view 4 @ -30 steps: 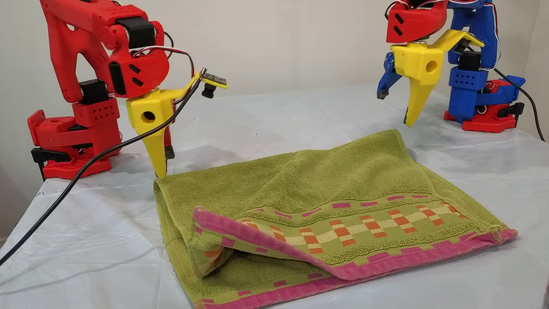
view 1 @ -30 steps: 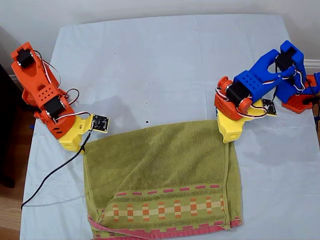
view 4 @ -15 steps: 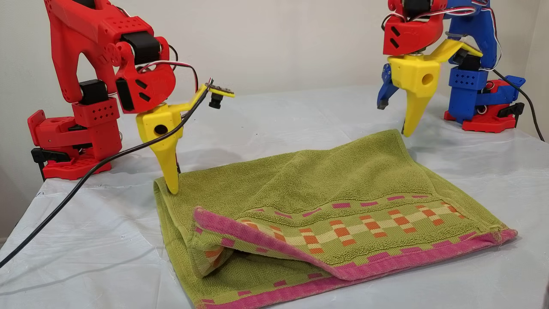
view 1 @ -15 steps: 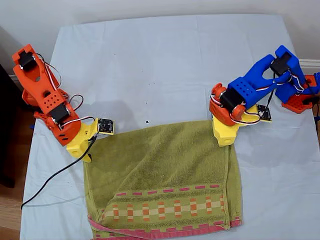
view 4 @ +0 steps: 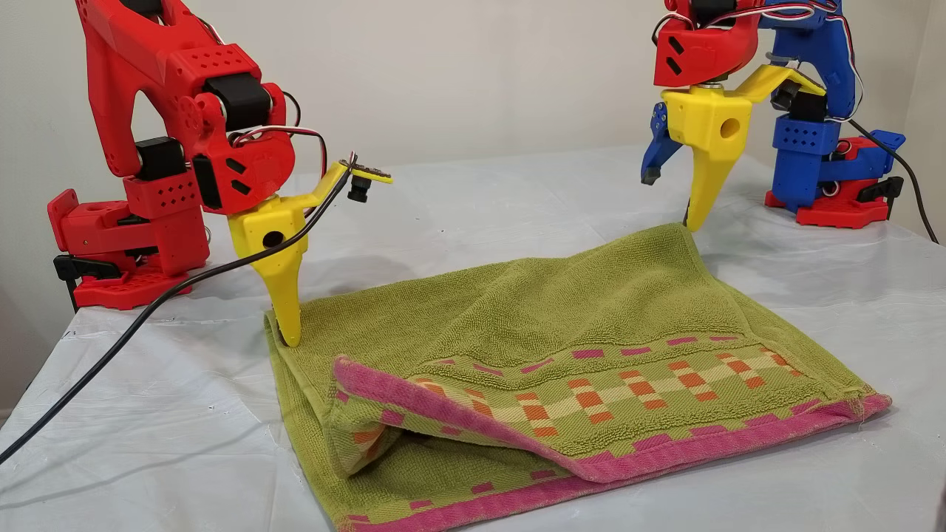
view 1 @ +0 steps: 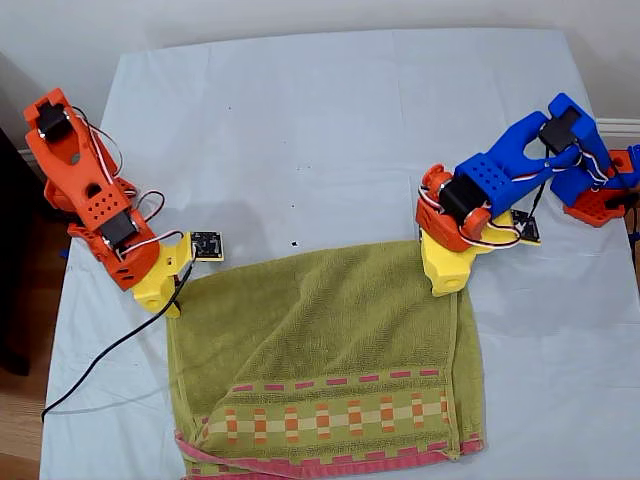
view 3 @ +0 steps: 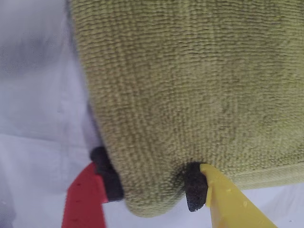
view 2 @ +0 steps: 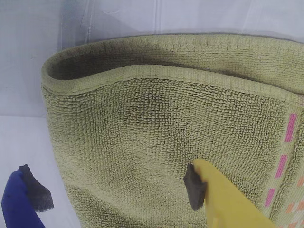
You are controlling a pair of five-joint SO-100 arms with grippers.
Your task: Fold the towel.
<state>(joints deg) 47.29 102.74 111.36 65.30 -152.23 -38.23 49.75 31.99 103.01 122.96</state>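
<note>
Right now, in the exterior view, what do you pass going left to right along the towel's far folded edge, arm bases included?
Orange arm base → my second gripper at one corner → the towel → my first gripper at the other corner → blue arm base.

Olive-green terry towel (view 1: pixel 330 350), folded in two on the white sheet.

The towel's fold runs along its far edge in the exterior view; the pink-red hems and a band of orange-and-cream squares lie at the near edge. At the exterior view's left near corner the upper layer sits lifted and askew, baring the layer beneath.
</note>
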